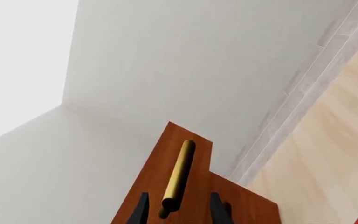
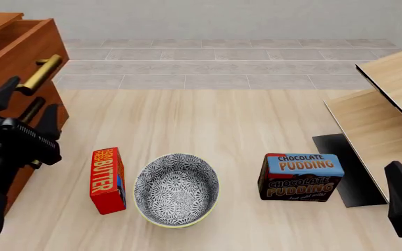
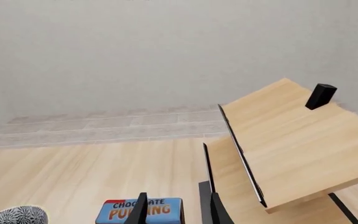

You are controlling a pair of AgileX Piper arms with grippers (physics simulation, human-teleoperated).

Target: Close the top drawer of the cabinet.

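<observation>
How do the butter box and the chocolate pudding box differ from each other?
The butter box is red, narrow and stands to the left of the bowl; the chocolate pudding box is wider, blue on top and dark brown below, and stands to the bowl's right. Both are printed cartons resting on the light wood surface.

Overhead front view, two wrist close-ups

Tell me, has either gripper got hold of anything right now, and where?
Nothing is held. The left gripper is open, its fingers either side of the top drawer's brass handle without closing on it. The right gripper is open and empty.
</observation>
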